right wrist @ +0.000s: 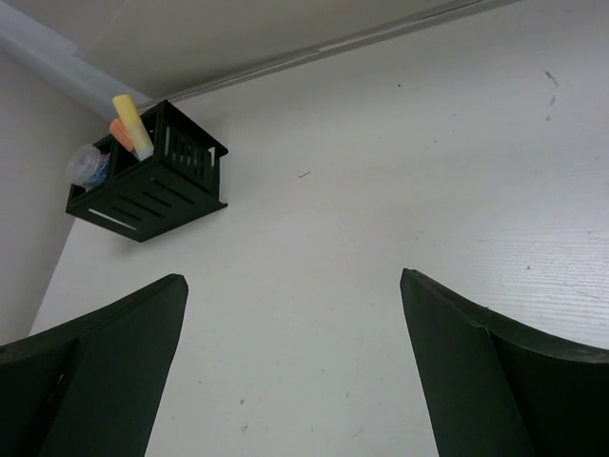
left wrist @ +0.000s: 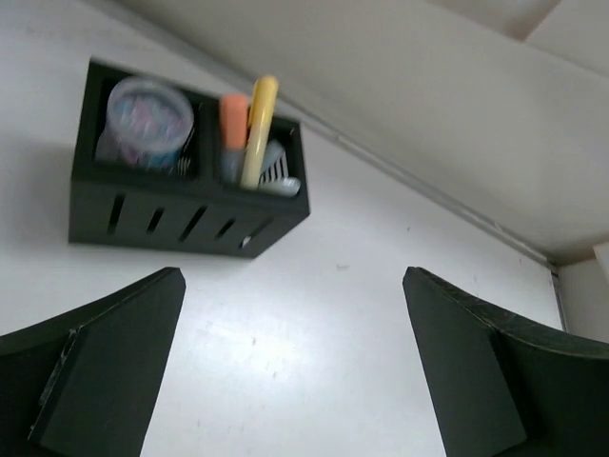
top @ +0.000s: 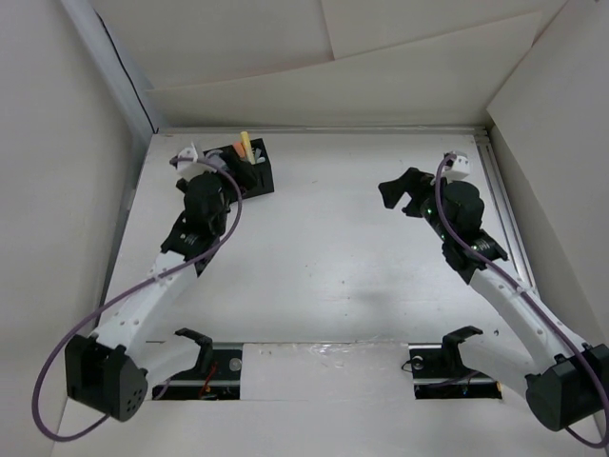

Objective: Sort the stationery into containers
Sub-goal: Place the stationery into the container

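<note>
Left gripper (left wrist: 293, 276), fingers spread and empty, hovers near the black organizer (left wrist: 181, 214), which holds the orange marker (left wrist: 232, 119), yellow marker (left wrist: 259, 124) and, one compartment over, the clear cup (left wrist: 149, 112). The right gripper (right wrist: 292, 276), likewise spread, hangs well apart from it. Sorting appears finished, and only a clean retreat seems left.

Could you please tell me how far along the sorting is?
Done: the clear cup sits in one compartment of the black organizer, and the orange marker and yellow marker stand in the next. In hand: nothing; the left gripper and right gripper are open and empty. Left: no loose stationery shows on the table; the green marker cannot be made out.
</note>
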`<state>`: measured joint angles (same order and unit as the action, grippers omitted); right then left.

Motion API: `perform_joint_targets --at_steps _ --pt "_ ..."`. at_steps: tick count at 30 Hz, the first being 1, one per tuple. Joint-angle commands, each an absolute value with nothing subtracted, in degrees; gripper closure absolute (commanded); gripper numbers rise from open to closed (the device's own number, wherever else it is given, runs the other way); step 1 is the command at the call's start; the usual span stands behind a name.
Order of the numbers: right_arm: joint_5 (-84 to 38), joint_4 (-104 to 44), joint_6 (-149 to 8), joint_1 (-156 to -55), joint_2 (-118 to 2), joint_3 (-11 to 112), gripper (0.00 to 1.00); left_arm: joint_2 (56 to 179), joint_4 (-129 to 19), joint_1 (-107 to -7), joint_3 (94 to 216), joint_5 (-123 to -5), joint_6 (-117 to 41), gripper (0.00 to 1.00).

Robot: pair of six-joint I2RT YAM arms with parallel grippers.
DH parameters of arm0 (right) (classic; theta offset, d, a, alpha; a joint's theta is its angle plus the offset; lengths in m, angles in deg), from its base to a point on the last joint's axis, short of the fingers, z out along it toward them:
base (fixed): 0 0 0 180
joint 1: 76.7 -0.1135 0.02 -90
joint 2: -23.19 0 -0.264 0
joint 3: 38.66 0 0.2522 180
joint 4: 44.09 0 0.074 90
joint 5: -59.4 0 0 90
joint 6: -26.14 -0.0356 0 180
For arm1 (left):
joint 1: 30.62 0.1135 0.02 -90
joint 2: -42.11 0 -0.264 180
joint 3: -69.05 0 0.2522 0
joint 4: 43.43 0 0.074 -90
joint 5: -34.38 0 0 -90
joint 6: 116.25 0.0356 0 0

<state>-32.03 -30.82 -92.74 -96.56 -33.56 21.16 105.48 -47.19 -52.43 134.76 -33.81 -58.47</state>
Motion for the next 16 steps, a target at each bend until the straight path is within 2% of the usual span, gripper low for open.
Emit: perform_joint_targets --at_steps 1,8,16 --pt "-31.3 -33.5 -92.4 -97.3 -33.8 23.6 0.00 95.6 -48.8 -52.5 128.9 -36.2 -63.9 0.00" --pt "-31.8 -33.5 -92.4 -97.3 -33.8 23.6 0.00 89.4 -52.4 -52.5 124.8 -36.8 -63.5 0.00" --pt "-32.4 -33.5 -92.4 -97.3 -33.8 23.6 0.00 87.6 -56.8 -52.5 127.4 -36.3 -61.9 0.00"
